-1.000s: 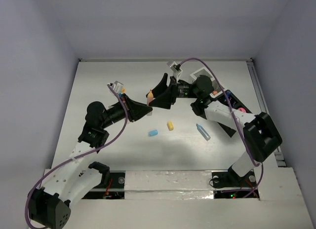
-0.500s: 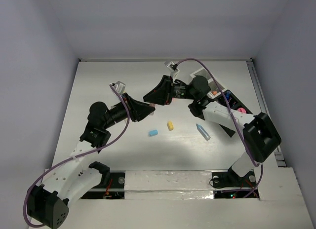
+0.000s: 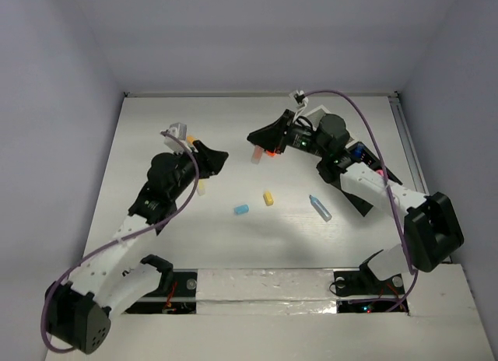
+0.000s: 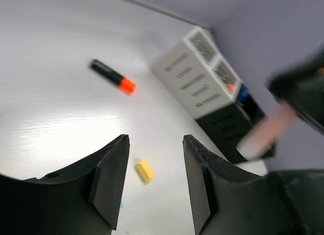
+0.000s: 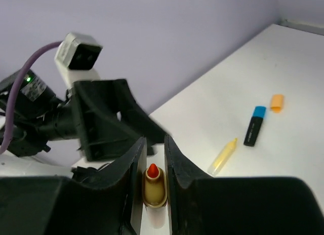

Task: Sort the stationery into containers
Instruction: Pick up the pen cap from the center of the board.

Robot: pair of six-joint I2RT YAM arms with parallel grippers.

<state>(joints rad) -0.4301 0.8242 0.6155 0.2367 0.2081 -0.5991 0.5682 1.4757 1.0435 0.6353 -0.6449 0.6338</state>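
Note:
My right gripper (image 3: pixel 261 141) (image 5: pixel 154 144) is shut on a peach marker (image 3: pixel 255 153) (image 5: pixel 154 187) with a red tip, held above the table's middle. The left gripper (image 3: pixel 218 157) (image 4: pixel 156 140) stands just left of it, open and empty, apart from the marker (image 4: pixel 266 133). The containers (image 4: pixel 195 80), two white boxes joined to black ones, run along the right side, partly hidden by my right arm in the top view. On the table lie a yellow eraser (image 3: pixel 268 198) (image 4: pixel 145 171), a blue eraser (image 3: pixel 242 209) and a pale blue marker (image 3: pixel 320 208).
A black marker with an orange cap (image 4: pixel 112 76) lies toward the back. A yellow marker (image 5: pixel 223 156) (image 3: pixel 201 187), a black marker with a blue cap (image 5: pixel 254 126) and a small orange piece (image 5: pixel 276 102) lie at the left, by my left arm.
The right gripper shut on the peach marker and drew it back to the right. The left gripper opened, let it go and pulled away to the left.

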